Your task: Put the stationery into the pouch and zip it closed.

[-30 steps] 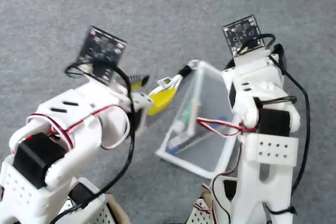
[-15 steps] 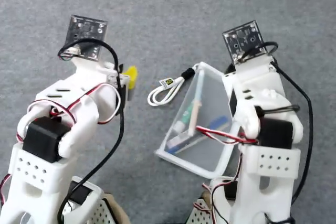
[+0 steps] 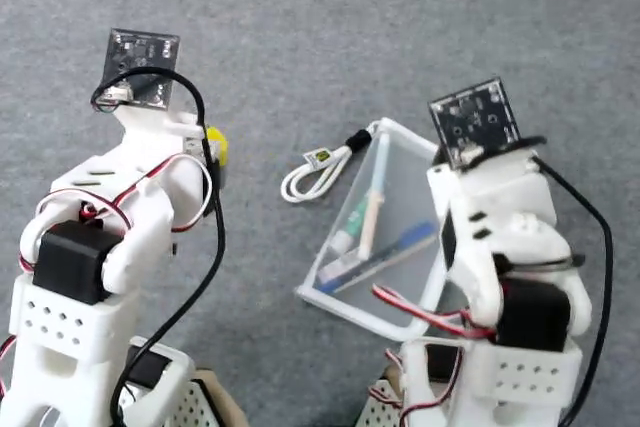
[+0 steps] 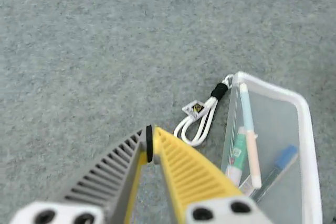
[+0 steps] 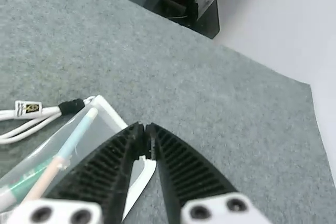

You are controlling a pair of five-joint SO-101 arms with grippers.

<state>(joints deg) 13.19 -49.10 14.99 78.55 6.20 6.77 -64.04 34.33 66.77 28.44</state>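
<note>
**A:** Where do we find the pouch?

**B:** We see the pouch [image 3: 350, 309] lying flat on the grey table [image 3: 300, 47]. It has clear walls and a white rim, and it sits between the 2 arms, nearer the right one.

**A:** And the stationery?

**B:** We count at least 4 pieces inside it, lying side by side. There is a pale pen [image 3: 370, 209], a green stick [image 3: 347, 237], a small white piece and a blue pen [image 3: 405, 244]. We cannot tell whether the zip is drawn.

**A:** What do we see at the pouch's far corner?

**B:** A white cord [image 3: 315, 172] lies looped on the table. A black sleeve joins it to that corner, and it carries a small tag [image 3: 318, 156].

**A:** How does the left gripper stand?

**B:** The left gripper [image 4: 149, 141] has its yellow and grey fingers pressed together with nothing between them. We see it above bare table, near the cord's loop but apart from it, and well off the pouch.

**A:** And the right gripper?

**B:** The right gripper [image 5: 142, 136] has its 2 black fingers together too, and it is empty. In its own wrist view the tips hover over the pouch's white rim, close to the corner where the cord joins. We cannot tell whether they touch the rim.
</note>
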